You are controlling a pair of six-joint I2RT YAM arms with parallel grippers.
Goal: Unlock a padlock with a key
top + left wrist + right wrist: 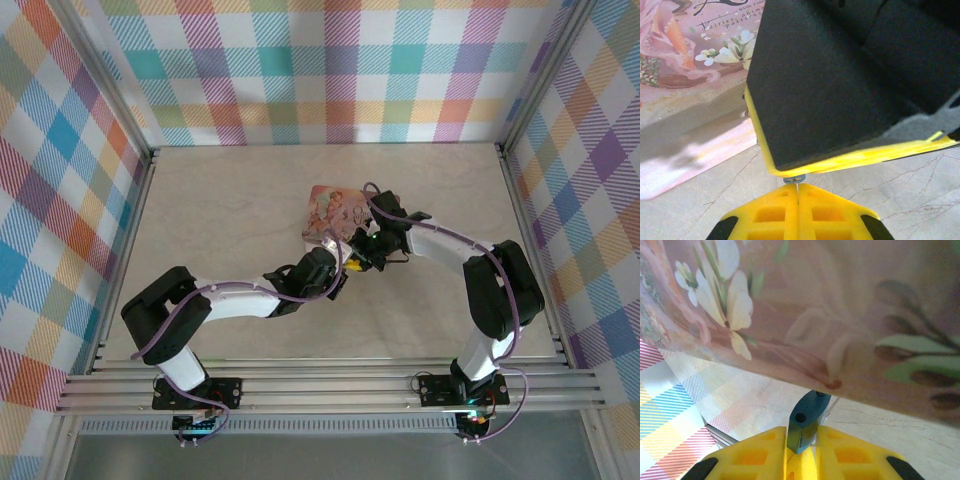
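Pinching a small blue-green block with a hole in it, our right gripper [801,441] has its jaws narrowed onto what we take to be the body of the padlock [804,421]. The padlock stands nearly upright between the yellow pads, and its top is close under the pink tin [840,315]. We cannot see the key's blade.

Our left gripper [797,194] has its fingers pressed together along one seam. A small silvery bit [794,179] sits right at their tip, below the yellow edge of the black block in front. We cannot tell whether that bit is nipped or only touching.

In the top view both grippers meet just beside the near edge of the tin, over the pale table [220,200]. We cannot pick the padlock out for sure. The yellow between the grippers there is our own fingers.

Risks, as we judge them:
- The padlock is gripped only by its body, so a sideways push could swivel it between the pads and throw off the keyway's line to the key.
- The tin sits very close and could be nudged, which might shift the lock.
- The two grippers are crowded together and could knock each other, shaking loose whatever the left one holds.
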